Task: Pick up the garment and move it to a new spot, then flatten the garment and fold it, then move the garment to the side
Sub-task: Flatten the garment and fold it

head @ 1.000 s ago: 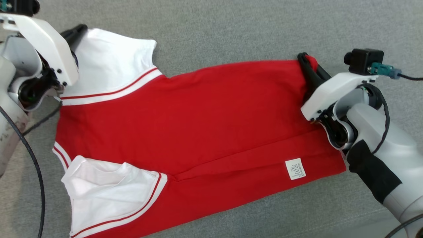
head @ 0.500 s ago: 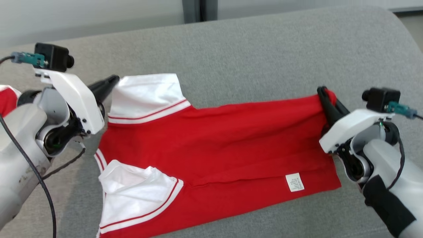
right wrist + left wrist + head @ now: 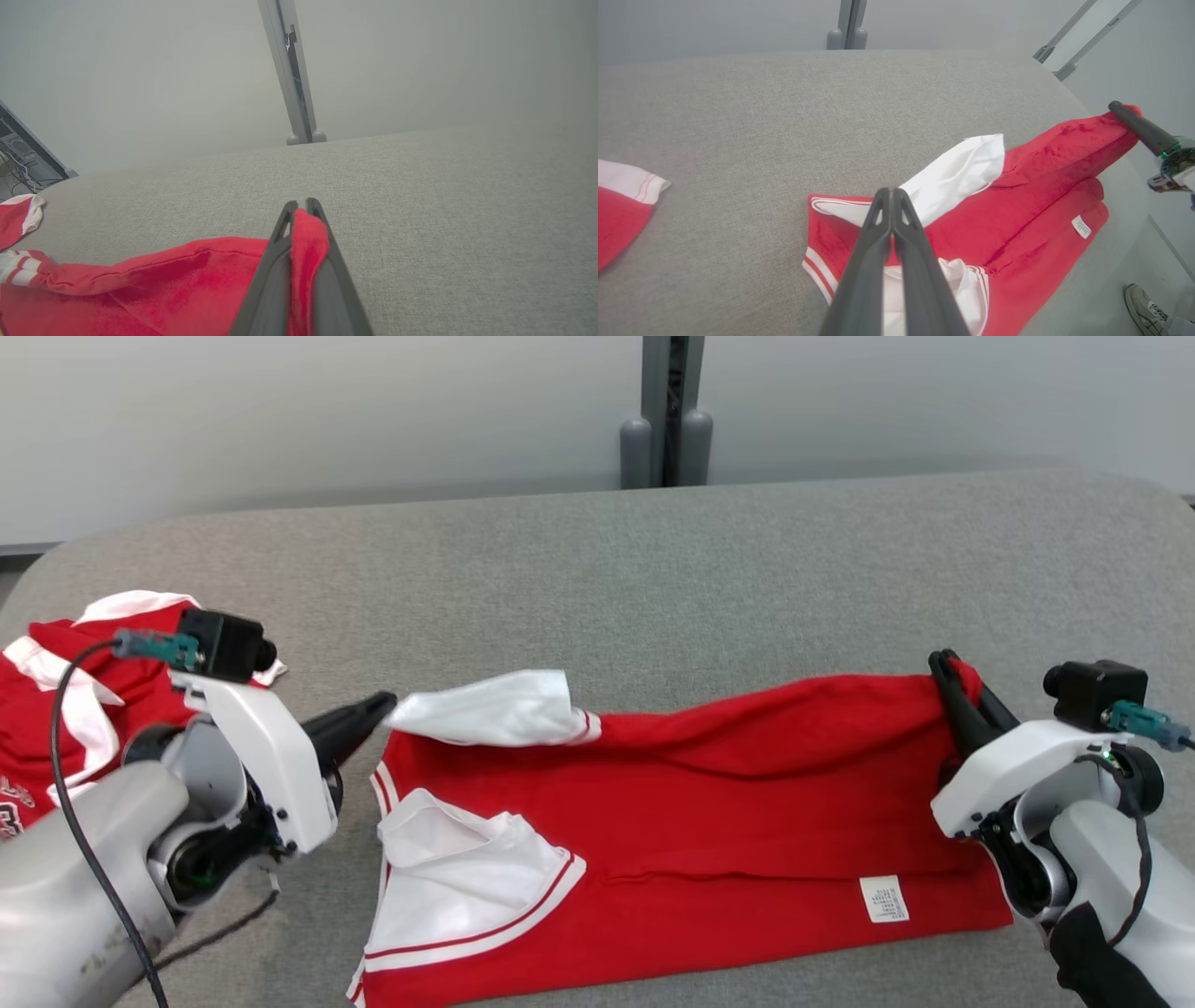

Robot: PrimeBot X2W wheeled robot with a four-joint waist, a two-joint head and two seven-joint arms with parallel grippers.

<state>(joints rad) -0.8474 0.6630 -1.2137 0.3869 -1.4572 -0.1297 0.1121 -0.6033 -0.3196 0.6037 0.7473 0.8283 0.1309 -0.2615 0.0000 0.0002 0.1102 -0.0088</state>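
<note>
Head view: the red garment (image 3: 728,803) with white sleeves lies spread across the grey cushion (image 3: 653,588), its care label (image 3: 884,899) near the right end. The left gripper (image 3: 383,702) has its fingers pressed together at the tip of the raised upper sleeve (image 3: 495,709). The right gripper (image 3: 945,663) pinches the far red hem corner. A second garment (image 3: 56,709) sits bunched at the left edge, well apart.

Left wrist view: the fingers meet tightly. The sleeve seems caught at their tips, though the contact itself is hidden behind them. A shoe (image 3: 1143,303) shows at the lower right.

Right wrist view: red cloth is clamped between the two fingers, and the rest trails to the lower left.
</note>
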